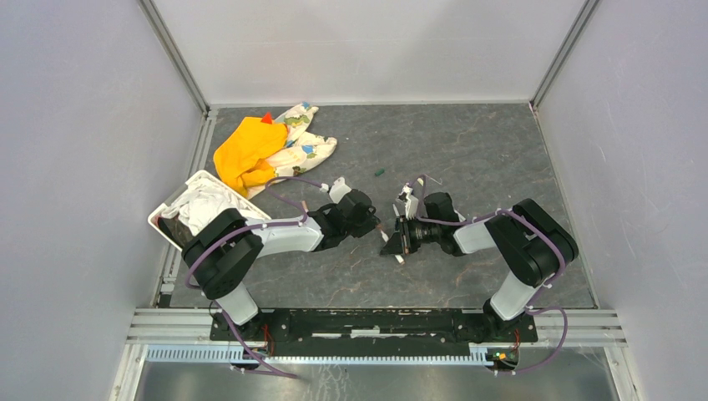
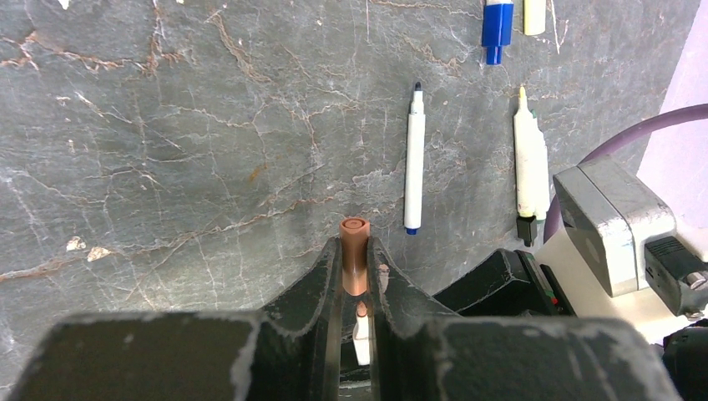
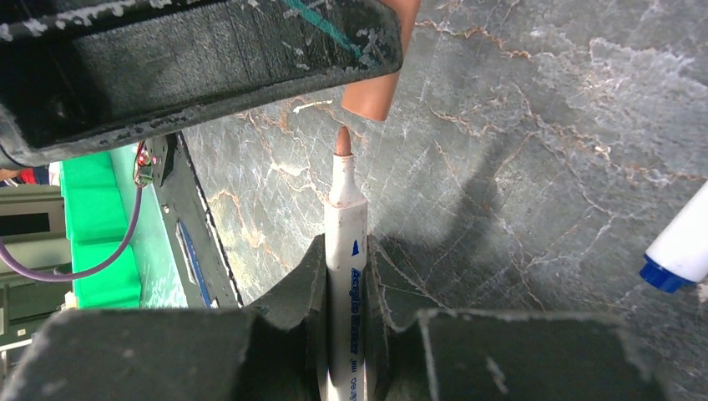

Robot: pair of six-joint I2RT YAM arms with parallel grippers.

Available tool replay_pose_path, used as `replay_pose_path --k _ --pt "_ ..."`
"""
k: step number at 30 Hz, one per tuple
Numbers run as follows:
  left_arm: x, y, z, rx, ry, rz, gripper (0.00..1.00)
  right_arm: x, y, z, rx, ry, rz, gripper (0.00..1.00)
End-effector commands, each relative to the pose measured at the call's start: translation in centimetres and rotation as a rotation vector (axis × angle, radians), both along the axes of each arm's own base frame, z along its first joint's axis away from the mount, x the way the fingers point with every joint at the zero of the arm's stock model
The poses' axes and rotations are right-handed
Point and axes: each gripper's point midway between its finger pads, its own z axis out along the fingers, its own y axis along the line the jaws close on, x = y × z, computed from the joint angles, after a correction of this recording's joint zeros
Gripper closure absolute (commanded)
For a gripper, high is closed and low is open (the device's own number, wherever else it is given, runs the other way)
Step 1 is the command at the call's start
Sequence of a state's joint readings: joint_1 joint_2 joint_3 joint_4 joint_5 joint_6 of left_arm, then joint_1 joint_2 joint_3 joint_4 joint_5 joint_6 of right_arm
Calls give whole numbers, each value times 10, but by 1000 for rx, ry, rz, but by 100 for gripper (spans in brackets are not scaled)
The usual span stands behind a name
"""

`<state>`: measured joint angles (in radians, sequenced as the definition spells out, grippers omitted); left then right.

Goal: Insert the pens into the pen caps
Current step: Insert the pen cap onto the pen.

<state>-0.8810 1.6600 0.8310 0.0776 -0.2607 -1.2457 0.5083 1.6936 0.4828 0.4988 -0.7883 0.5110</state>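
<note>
My left gripper (image 2: pixel 355 246) is shut on a short brown pen cap (image 2: pixel 355 251), its closed end poking past the fingertips. My right gripper (image 3: pixel 345 246) is shut on a white pen (image 3: pixel 346 276) with a brown tip. That tip sits just below the cap's open end (image 3: pixel 371 92), apart from it. In the top view the two grippers meet nose to nose at mid-table, left (image 1: pixel 377 224) and right (image 1: pixel 392 242). On the table lie a white black-tipped pen (image 2: pixel 414 167), a cream-tipped pen (image 2: pixel 526 159), a blue cap (image 2: pixel 497 25), a cream cap (image 2: pixel 534 12) and a dark green cap (image 1: pixel 378 173).
An orange cloth (image 1: pixel 246 150) and a patterned cloth (image 1: pixel 305 142) lie at the back left. A white bin (image 1: pixel 167 213) holding white cloth stands at the left edge beside my left arm. Grey walls close in the table on three sides.
</note>
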Motion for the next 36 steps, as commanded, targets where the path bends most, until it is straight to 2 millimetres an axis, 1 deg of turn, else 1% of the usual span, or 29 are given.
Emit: replay_pose_path --k 1,10,18,23,29,36 --pt "10 -7 24 -74 -38 35 98 6 2 1 -16 -11 -1 100" --pt "7 -10 28 -88 -43 22 98 12 1 1 -37 -27 -24 100" --pt "0 -14 27 -91 -37 9 98 17 -2 1 -51 -46 -46 100" --pt "0 -12 29 -87 -41 19 98 18 -4 1 -59 -44 -54 100" --pt "1 -6 30 -70 -45 49 98 19 -3 3 -53 -44 -55 100" --pt "0 -5 31 -68 -45 47 98 20 -3 7 -47 -60 -57 100"
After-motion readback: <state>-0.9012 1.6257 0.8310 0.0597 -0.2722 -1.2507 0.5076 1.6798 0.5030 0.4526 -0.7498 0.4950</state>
